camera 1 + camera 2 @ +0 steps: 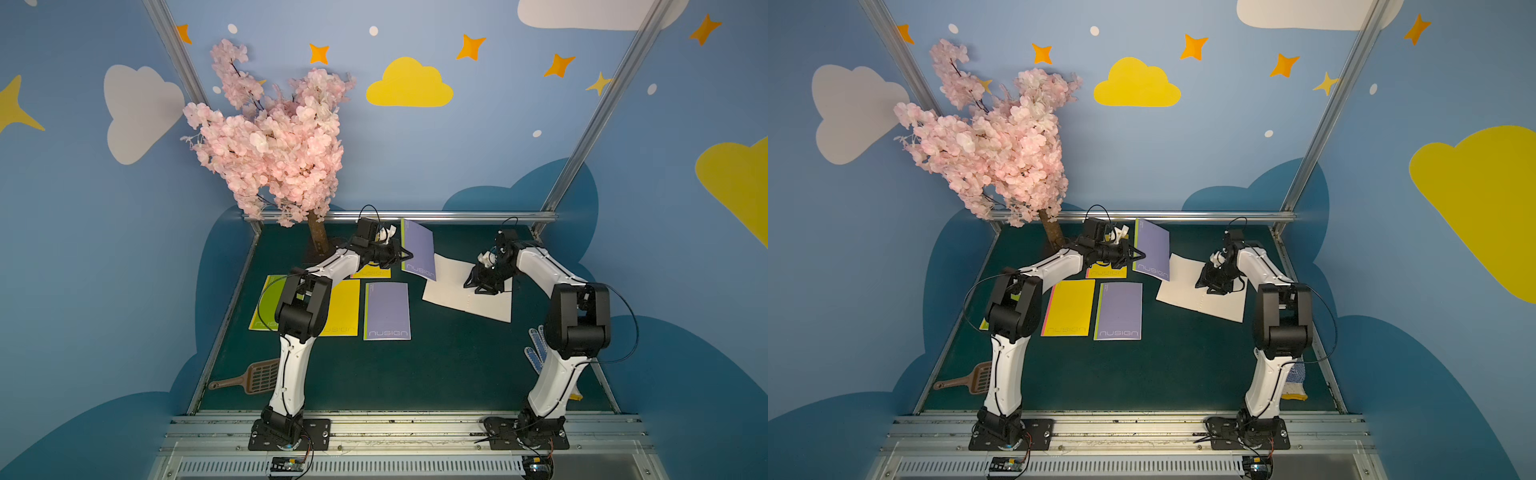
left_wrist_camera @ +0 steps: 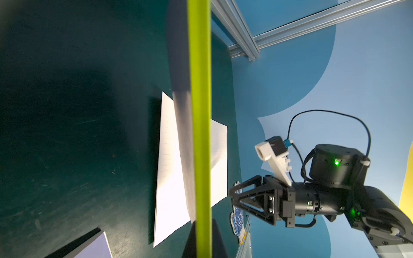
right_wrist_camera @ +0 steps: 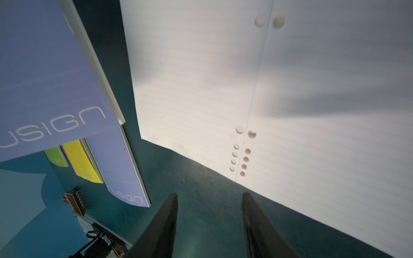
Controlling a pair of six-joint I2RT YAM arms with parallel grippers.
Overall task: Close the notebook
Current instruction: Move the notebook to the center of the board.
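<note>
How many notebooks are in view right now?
6. Green notebook, yellow notebook and purple notebook lie in a row; another yellow notebook behind them, partly hidden by the left arm; raised purple notebook in the left gripper; open notebook by the right gripper.

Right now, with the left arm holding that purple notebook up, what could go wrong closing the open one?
1. The left gripper pinches the raised purple notebook only at its edge; it may slip onto the open notebook.
2. The right gripper, jaws open near the flat pages, may catch one sheet, not the cover.
</note>
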